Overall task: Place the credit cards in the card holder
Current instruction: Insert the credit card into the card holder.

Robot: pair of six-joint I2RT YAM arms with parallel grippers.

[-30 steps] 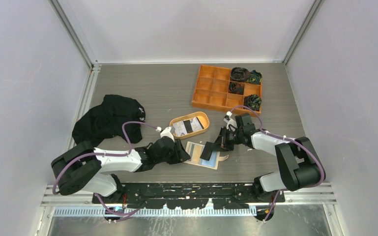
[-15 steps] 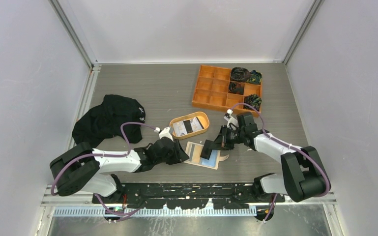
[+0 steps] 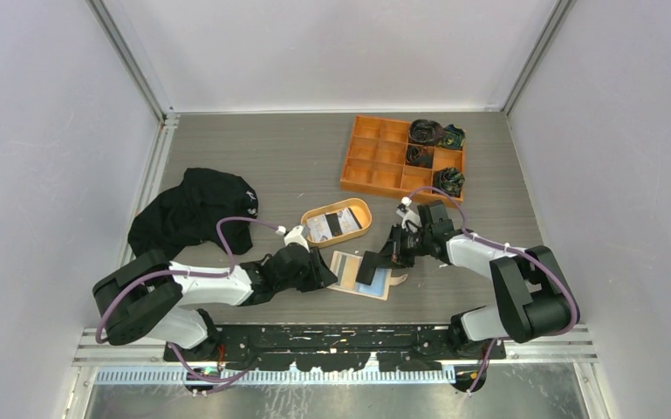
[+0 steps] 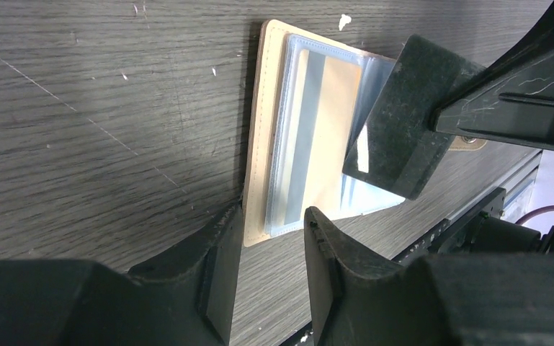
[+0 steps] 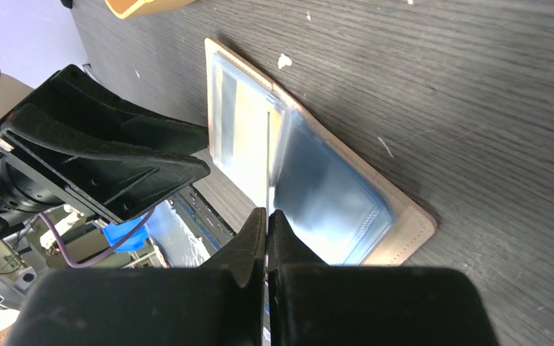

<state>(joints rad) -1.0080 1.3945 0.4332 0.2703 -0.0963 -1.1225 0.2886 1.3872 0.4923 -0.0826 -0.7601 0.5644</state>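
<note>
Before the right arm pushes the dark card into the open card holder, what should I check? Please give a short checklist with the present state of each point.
1. Right gripper shut on the dark card: ok.
2. Card holder lies open and flat, clear sleeves facing up: ok.
3. Left gripper holds the holder steady: not ok; its fingers straddle the near edge with the jaws apart.
4. Card's leading edge lined up with a sleeve mouth: cannot tell.
5. Path between card and sleeves free of other things: ok.
6. Remaining cards within reach in the oval tray: ok.
</note>
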